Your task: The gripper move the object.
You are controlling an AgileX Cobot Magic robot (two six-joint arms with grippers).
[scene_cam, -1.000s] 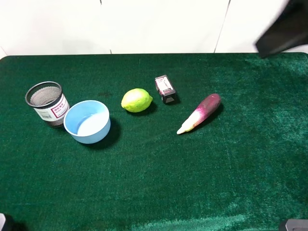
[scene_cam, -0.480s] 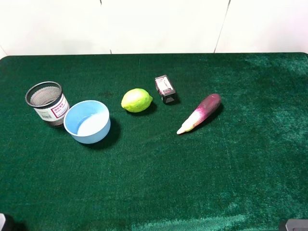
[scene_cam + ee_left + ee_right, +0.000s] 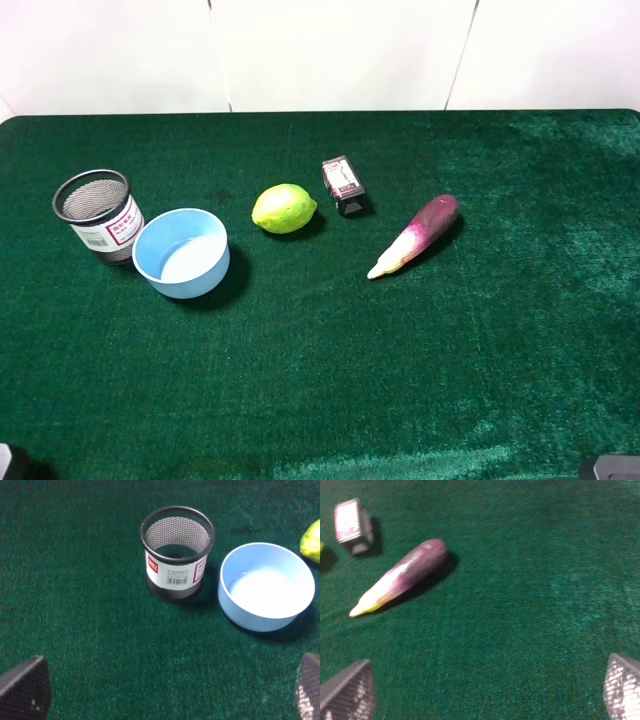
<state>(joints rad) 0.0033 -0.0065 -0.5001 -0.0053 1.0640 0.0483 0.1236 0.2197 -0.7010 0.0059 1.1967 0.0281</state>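
The small black box with a red-and-white label (image 3: 343,185) lies on the green cloth just right of a lime (image 3: 284,208). It also shows in the right wrist view (image 3: 353,526). My right gripper (image 3: 485,690) is open and empty, its fingertips (image 3: 349,690) spread wide and well back from the box. My left gripper (image 3: 167,687) is open and empty, its fingertips (image 3: 26,687) spread wide and short of the mesh cup. Neither claw shows in the exterior high view.
A purple-and-white eggplant (image 3: 415,235) lies right of the box and shows in the right wrist view (image 3: 402,575). A blue bowl (image 3: 181,252) and a black mesh cup (image 3: 98,215) stand at the left. The left wrist view shows the bowl (image 3: 266,586), cup (image 3: 176,552) and lime (image 3: 311,541).
A black arm part at the top right of the exterior high view one second ago has left the view. The objects have not moved.
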